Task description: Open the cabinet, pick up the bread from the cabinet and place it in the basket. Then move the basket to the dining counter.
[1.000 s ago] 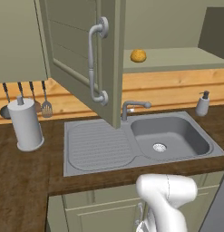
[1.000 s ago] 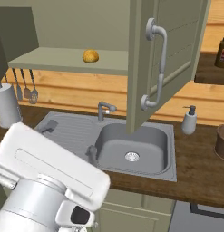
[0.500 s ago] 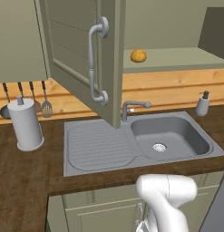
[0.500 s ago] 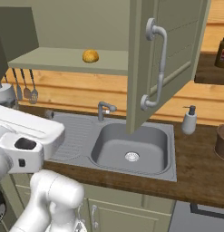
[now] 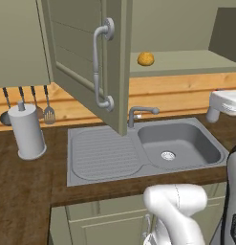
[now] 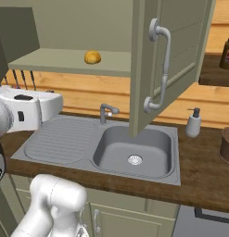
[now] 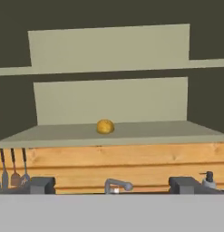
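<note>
We judge the first step done: the olive-grey wall cabinet (image 5: 81,52) stands with its recessed-panel door swung wide, the long curved grey metal handle (image 5: 101,67) facing out over the grey sink (image 5: 179,146). Everything else remains: we have not yet taken the bread, put it in the basket, or carried the basket to the dining counter.

The small round golden-orange bun (image 7: 105,127) sits alone on the cabinet's lower shelf (image 7: 145,132), near the shelf's front edge and roughly in its middle. It looks smooth, domed and fist-like, sitting flat and upright, with nothing touching it.

Our two-finger gripper (image 7: 112,185) is spread wide and carries nothing; its dark fingertips (image 7: 41,185) frame the view from below, pointing straight at the bun, which lies well apart from them. In the right base view we see the brown cylindrical basket (image 6: 227,146) at the far right of the wooden countertop (image 6: 199,166), beside the white soap dispenser (image 6: 194,124). Next, we judge, we must reach forward to the shelf.
</note>
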Robot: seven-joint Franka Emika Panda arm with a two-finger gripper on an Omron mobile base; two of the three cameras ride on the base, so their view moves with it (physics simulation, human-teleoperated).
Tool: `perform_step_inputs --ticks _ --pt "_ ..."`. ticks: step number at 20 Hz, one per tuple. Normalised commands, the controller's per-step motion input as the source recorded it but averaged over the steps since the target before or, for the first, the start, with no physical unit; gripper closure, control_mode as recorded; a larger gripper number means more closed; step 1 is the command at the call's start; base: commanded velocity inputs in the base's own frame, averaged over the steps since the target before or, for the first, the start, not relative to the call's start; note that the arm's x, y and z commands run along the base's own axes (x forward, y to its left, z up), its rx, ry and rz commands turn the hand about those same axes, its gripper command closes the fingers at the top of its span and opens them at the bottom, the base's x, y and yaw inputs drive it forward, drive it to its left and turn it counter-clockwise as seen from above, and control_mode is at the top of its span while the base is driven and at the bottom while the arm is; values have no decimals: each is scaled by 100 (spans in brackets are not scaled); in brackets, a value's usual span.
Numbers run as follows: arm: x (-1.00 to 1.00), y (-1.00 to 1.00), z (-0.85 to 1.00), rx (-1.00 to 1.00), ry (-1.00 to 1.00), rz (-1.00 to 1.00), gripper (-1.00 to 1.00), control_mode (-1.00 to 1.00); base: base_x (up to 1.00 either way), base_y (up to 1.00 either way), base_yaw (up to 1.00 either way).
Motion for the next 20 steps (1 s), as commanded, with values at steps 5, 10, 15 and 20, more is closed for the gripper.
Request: perform_step_inputs --ticks 5,10,15,20 --pt "65 10 0 1 31 1 -100 -100 0 0 0" --pt "68 12 0 -1 19 0 -100 -100 0 0 0" --pt "69 0 -24 -1 0 0 -100 -100 0 0 0" --pt "74 10 -14 -2 -2 0 -100 -100 0 0 0"
